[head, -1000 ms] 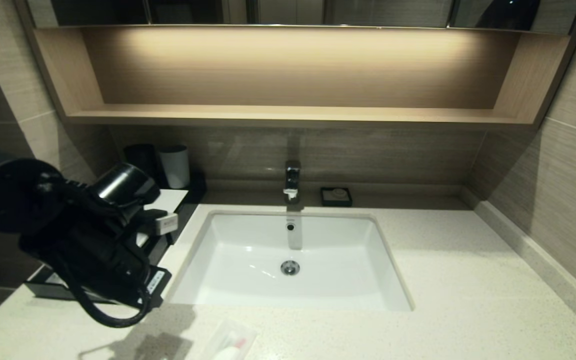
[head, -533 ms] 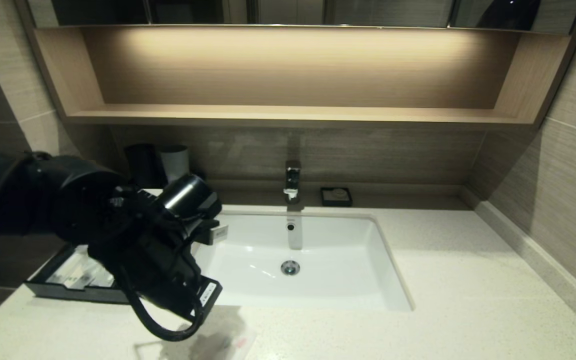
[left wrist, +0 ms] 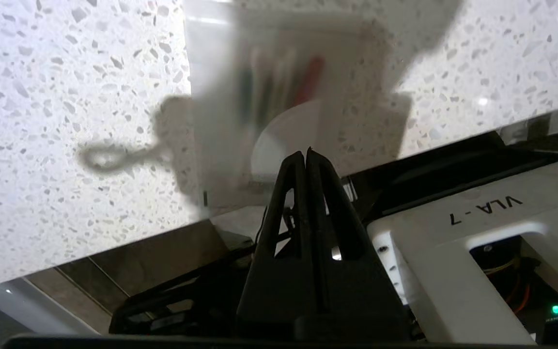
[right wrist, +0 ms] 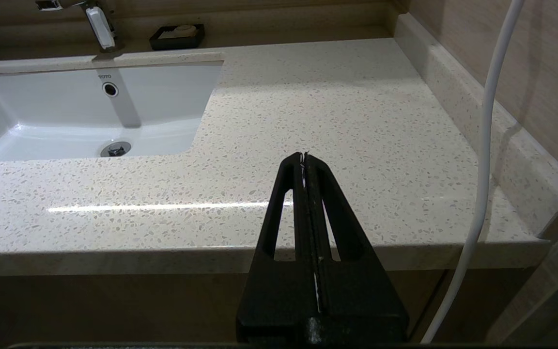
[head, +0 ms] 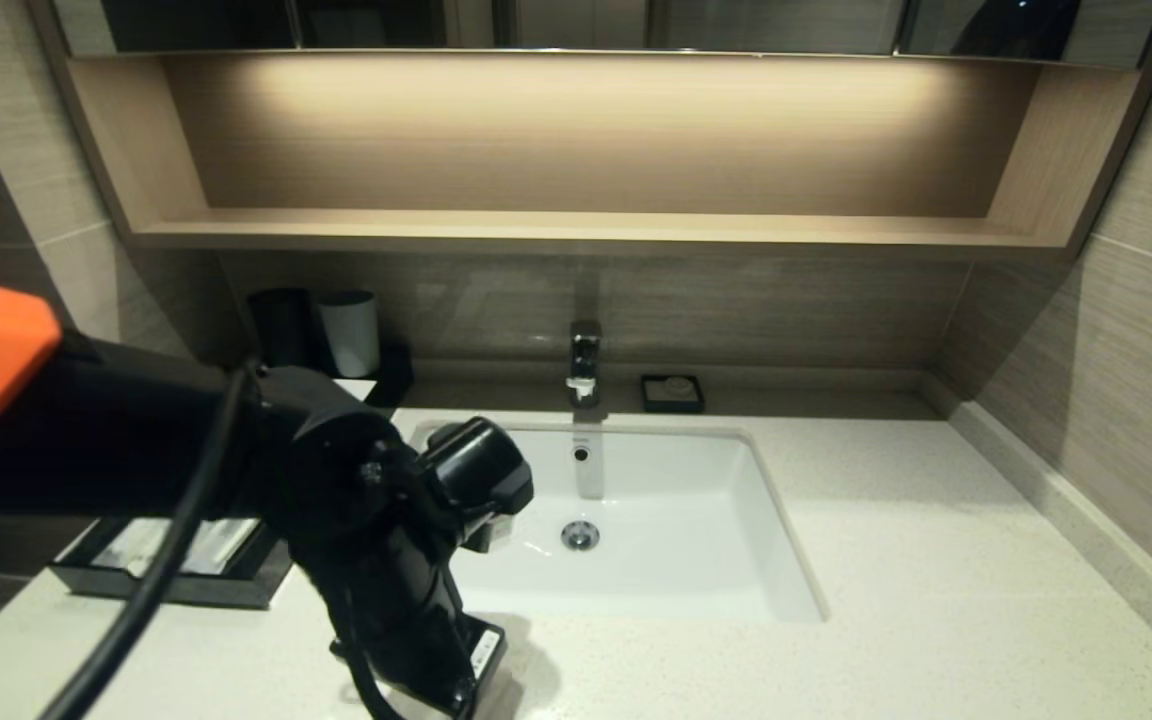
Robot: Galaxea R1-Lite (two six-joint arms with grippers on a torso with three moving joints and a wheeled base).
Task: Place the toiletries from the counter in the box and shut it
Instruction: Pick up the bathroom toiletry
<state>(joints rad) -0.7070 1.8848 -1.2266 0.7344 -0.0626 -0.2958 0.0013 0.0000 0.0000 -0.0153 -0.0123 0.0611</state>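
A clear-wrapped toiletry packet point(left wrist: 269, 92) with green and red marks lies on the speckled counter point(left wrist: 66, 121) near its front edge. My left gripper point(left wrist: 305, 152) is shut and empty, with its tips just over the packet's near end. In the head view my left arm point(head: 386, 560) covers that packet. The black box's drawer point(head: 176, 585) stands pulled out at the left with wrapped items point(head: 186, 545) in it. My right gripper point(right wrist: 303, 155) is shut and empty, parked off the counter's front edge at the right.
The white sink point(head: 786, 560) is set in the middle of the counter, with the faucet point(head: 584, 360) behind it. A small black square dish point(head: 672, 393) sits at the back. A black tumbler point(head: 281, 325) and a white tumbler point(head: 349, 332) stand behind the box.
My left arm has swung from over the box's drawer to the right and toward the counter's front edge. It now covers the packet in the head view.
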